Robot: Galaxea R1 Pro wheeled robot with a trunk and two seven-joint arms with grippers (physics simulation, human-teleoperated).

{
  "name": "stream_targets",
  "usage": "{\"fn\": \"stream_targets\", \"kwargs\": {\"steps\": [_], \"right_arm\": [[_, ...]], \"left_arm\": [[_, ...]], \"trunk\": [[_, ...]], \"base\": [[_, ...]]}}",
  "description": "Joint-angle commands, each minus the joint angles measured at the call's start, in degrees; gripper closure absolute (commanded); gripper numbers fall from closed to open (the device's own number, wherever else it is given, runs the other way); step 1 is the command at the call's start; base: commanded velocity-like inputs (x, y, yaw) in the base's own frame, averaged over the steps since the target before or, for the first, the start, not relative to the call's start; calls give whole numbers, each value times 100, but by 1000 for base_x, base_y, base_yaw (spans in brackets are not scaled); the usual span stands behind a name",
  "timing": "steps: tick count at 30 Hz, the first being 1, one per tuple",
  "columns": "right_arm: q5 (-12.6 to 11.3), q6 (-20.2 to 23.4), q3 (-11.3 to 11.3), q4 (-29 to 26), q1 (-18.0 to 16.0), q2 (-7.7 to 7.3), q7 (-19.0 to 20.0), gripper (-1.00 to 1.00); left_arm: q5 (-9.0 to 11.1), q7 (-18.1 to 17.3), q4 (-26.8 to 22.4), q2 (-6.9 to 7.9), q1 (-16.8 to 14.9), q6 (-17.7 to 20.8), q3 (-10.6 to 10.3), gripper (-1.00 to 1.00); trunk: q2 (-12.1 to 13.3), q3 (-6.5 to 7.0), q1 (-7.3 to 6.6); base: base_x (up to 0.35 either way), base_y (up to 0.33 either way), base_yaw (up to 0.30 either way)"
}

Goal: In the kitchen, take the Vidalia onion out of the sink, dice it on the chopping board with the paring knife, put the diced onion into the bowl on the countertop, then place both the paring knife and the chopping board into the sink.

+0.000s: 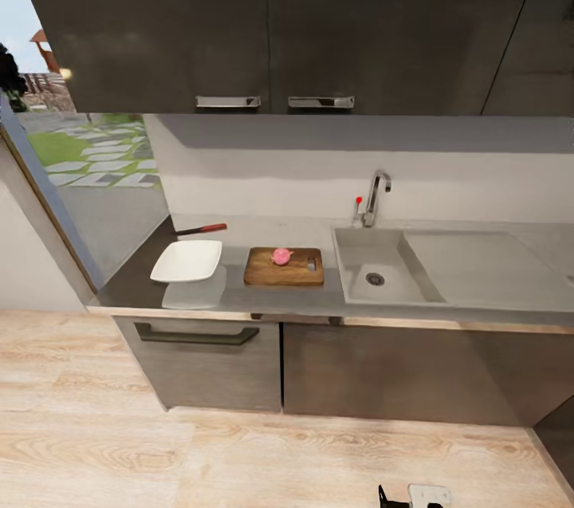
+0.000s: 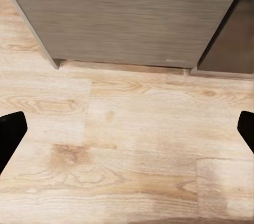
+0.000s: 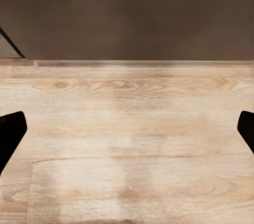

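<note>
In the head view the Vidalia onion (image 1: 281,256), a small pink lump, lies on the chopping board (image 1: 267,274) at the middle of the countertop (image 1: 271,300). Left of the board stands the white square bowl (image 1: 187,261). Behind the bowl lies the paring knife (image 1: 202,230), near the wall. The sink (image 1: 360,289) with its chrome tap (image 1: 375,197) is right of the board. My left gripper (image 2: 127,134) and right gripper (image 3: 127,134) both hang open over the wooden floor, facing the lower cabinets, with nothing between their fingers.
Dark upper cabinets (image 1: 271,21) hang above the counter. A large window (image 1: 80,165) closes the left end. Lower cabinet fronts, one with a long handle (image 1: 195,335), stand below. Wooden floor (image 1: 239,452) lies between me and the counter. A small robot part (image 1: 414,496) shows at the bottom edge.
</note>
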Motion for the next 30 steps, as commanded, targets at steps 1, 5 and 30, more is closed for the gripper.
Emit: {"fn": "stream_targets", "kwargs": {"steps": [1, 5, 30], "right_arm": [[-56, -19, 50, 2, -4, -4, -26, -100], [-56, -18, 50, 2, -4, -4, -26, -100], [-56, -18, 50, 10, -4, -4, -26, -100]], "left_arm": [[39, 2, -3, 0, 0, -10, -4, -100], [39, 3, -3, -2, 0, -10, -4, -100], [39, -2, 32, -6, 0, -17, -18, -100]], "trunk": [[-10, -1, 4], [-10, 36, 4], [-10, 267, 4]], "base": [[0, 82, 0], [54, 214, 0], [11, 42, 0]]}}
